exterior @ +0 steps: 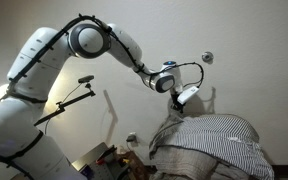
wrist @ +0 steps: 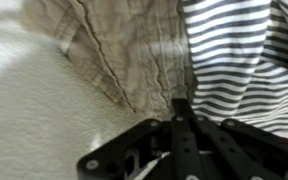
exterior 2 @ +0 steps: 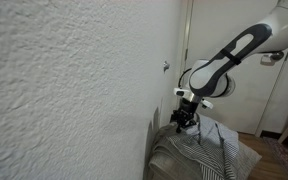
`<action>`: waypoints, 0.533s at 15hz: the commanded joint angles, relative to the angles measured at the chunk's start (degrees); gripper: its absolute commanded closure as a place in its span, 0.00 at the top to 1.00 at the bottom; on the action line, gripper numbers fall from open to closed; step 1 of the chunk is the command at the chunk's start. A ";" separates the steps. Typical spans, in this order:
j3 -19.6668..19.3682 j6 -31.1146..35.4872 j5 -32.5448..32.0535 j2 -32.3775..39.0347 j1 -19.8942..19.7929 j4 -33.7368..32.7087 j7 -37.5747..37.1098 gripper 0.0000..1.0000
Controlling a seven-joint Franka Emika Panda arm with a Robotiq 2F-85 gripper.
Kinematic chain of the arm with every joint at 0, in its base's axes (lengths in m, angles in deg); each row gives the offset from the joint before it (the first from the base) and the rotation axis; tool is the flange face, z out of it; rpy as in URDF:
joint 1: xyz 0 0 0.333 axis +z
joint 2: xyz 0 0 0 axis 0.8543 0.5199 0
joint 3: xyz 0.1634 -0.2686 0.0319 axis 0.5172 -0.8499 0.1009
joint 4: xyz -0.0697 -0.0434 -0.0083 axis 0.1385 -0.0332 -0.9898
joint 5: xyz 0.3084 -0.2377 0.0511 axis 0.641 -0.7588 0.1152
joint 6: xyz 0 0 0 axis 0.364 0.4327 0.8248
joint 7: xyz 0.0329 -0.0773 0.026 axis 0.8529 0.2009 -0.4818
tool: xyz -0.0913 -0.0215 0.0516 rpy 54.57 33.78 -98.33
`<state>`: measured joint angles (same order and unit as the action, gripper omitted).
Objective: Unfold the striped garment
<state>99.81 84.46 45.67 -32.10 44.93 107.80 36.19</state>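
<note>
We see the striped garment bunched in a rounded heap, lower frame in an exterior view, right up against the white wall. It's still folded and piled on itself, with stripes running in diff directions across the folds. Can't tell what it rests on.

The pincer sits at the garment's top edge, on the side facing the arm, w/ a small peak of cloth just under it. In an exterior view the pincer is directly above the garment, and the arm reaches down to it from above. The textured wall is just beside the garment and a door is behind it.

In the wrist view the pincer has its jaws together with no gap between them. The tip touches cloth right where the garment's striped part meets a beige fabric w/ stitched seams. The beige lies just beside the stripes, touching them. We can't tell if a fold is pinched between the jaws or the tip is only pressed on top.

A thin black stand is well apart from the garment, past the arm. Dark clutter lies low beside the garment; it's too blurred to ID.
</note>
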 commanded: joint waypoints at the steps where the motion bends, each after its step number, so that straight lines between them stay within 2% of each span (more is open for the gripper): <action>1: -1.31 15.21 -2.25 -1.91 0.38 5.57 -1.36 0.00; 4: -2.82 26.83 -6.36 -2.60 0.41 9.95 -4.09 0.00; 6: -3.98 28.85 -9.87 -3.60 0.17 12.63 -7.11 0.00; 8: -6.76 28.42 -12.92 -5.46 1.42 15.35 -10.79 0.00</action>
<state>96.27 111.39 36.46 -32.71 45.04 116.94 30.39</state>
